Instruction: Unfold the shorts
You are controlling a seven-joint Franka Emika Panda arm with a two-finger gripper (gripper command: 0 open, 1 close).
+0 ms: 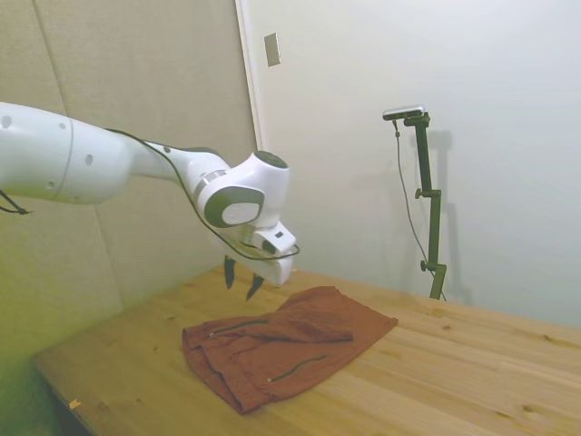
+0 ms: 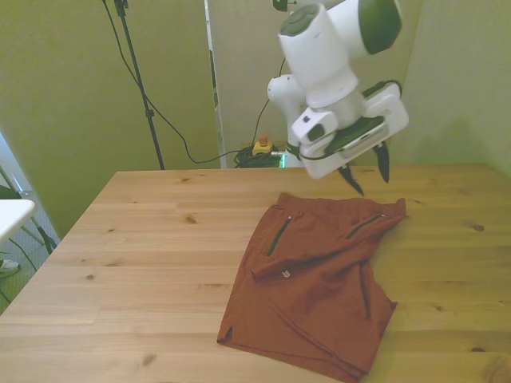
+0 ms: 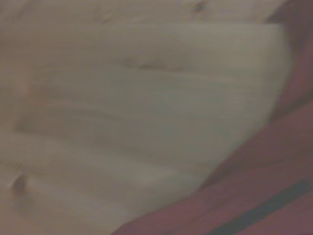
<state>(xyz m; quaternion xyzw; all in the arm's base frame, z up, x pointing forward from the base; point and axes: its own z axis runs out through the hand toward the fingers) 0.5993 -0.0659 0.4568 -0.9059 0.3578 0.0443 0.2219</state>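
The rust-brown soft cloth shorts [image 2: 315,279] lie flat on the wooden bench [image 2: 144,263], partly folded, with one layer turned over onto the rest so that a raised fold crosses the middle of the cloth. In the front view they lie right of the bench's middle, their lower hem close to the bench's near edge. Dark zippered pocket slits show on the cloth: one near the shorts' edge on the front view's left, another near their corner on the front view's right. A small pale tag [image 2: 284,274] sits on the fold at the middle of the shorts.

Above the shorts' far edge hangs the white arm's two-finger tool [image 2: 366,171], clear of the cloth and holding nothing. Its dark fingers are spread apart and point down toward the shorts; the side view shows the same gap between them [image 1: 241,278].

The wrist view is blurred: it shows pale bench wood with a corner of the rust-brown shorts [image 3: 254,196] and a dark stripe across that cloth.
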